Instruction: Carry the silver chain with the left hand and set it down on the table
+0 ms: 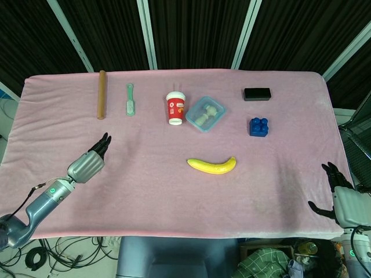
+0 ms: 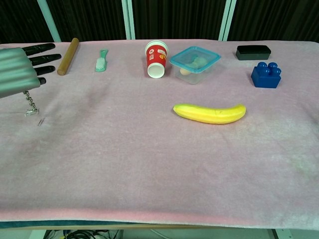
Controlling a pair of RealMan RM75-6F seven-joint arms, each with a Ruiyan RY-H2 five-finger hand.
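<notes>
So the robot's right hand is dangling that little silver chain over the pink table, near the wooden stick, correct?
Not quite: it is the left hand that dangles the silver chain, as the chest view shows. The right hand holds nothing at the table's right edge. The rest stands: the chain hangs over the pink table, near the wooden stick.

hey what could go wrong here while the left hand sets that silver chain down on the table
1. The silver chain hangs under the left hand, well in from the table's left edge; released further out, it might slide off.
2. A small dark thing lies on the cloth just below the chain's end; the chain could land on it or snag it.
3. The hand hides the chain in the head view, so judging the release from there is hard.
</notes>
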